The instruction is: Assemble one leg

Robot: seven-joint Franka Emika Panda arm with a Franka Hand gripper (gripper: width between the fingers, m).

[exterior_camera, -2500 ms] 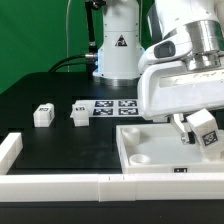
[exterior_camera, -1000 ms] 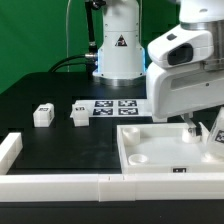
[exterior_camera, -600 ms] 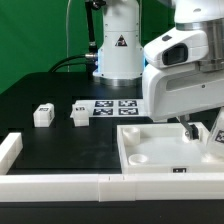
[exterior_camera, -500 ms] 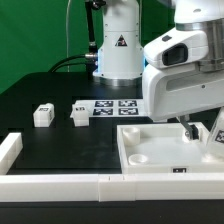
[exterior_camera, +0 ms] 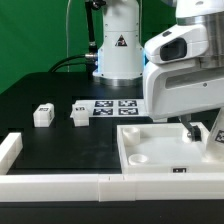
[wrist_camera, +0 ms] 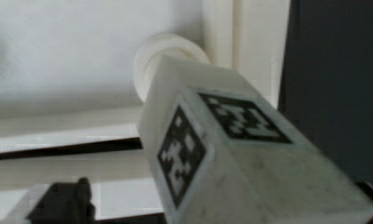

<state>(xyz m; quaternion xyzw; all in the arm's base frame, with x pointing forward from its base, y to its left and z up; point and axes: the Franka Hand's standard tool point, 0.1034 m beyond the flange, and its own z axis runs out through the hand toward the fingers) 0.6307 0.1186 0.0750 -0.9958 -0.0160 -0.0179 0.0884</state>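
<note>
My gripper (exterior_camera: 206, 134) is open by a leg (exterior_camera: 216, 134), a chunky white post with a black-and-white tag, at the exterior view's right edge. The leg leans at the right side of the large white panel (exterior_camera: 150, 150). In the wrist view the leg (wrist_camera: 227, 140) fills much of the frame, tag facing the camera, its far end by a round corner socket (wrist_camera: 165, 46) of the panel (wrist_camera: 67, 95). One dark finger (wrist_camera: 58, 203) shows beside it. Two more loose legs (exterior_camera: 42, 114) (exterior_camera: 80, 113) stand on the black table at the left.
The marker board (exterior_camera: 115, 107) lies behind the panel, near the robot's base (exterior_camera: 117, 50). A long white rail (exterior_camera: 60, 185) runs along the front edge, with a short white piece (exterior_camera: 10, 150) at the left.
The gripper moved slightly right and up at the panel's right side. Over the last second the arm's body has drifted slightly left. The loose legs have not moved.
</note>
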